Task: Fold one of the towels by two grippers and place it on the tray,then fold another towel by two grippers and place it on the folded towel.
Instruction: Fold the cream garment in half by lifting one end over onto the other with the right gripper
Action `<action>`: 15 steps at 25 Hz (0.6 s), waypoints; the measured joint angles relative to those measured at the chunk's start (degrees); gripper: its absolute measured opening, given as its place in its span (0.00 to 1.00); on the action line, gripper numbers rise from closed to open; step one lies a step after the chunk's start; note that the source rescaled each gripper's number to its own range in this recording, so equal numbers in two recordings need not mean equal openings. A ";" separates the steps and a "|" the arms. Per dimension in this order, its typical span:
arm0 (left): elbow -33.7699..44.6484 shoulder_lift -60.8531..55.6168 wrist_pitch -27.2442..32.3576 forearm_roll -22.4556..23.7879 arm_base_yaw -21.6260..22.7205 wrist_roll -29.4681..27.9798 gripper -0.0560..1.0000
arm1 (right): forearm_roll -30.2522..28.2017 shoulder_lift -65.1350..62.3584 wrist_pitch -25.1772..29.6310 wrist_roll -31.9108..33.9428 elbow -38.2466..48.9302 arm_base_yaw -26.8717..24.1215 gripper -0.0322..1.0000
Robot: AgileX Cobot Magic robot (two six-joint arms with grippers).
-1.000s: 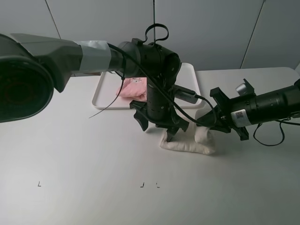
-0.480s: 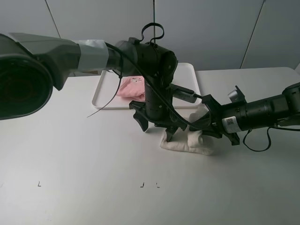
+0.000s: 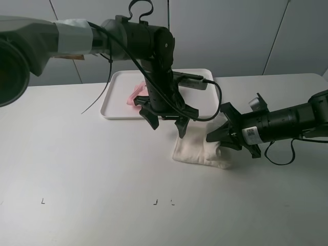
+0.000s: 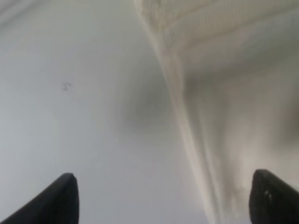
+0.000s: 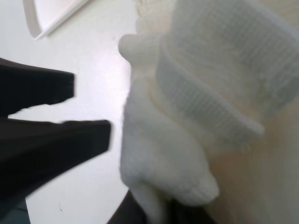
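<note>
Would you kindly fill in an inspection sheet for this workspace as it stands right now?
Surface: white table, a few small dark marks.
Job's things: pink towel on the tray, partly behind the left arm; cream towel bunched on the table.
Clutter: nothing seen.
Grippers: right gripper shut on one end of the cream towel; left gripper open over the other end.
Cables: loose black cable hangs from the left arm.
Surroundings: grey wall panels.

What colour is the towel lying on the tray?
Pale pink towel, clearest in the exterior high view.

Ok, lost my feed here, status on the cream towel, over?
Left gripper open above cream towel. Right gripper shut on its edge. Pink towel on tray. Left arm crosses tray front.
</note>
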 joint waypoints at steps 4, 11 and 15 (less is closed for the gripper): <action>0.00 -2.50 -0.08 -0.05 1.04 2.10 0.94 | 0.14 0.00 0.00 -0.08 0.00 0.00 0.07; -0.20 -4.86 0.04 -1.35 2.04 4.08 0.94 | 1.46 0.00 0.29 -0.71 0.00 0.00 0.37; -1.84 -5.04 0.17 -1.47 2.85 4.29 0.94 | 1.66 0.00 3.57 -0.96 0.00 0.93 0.48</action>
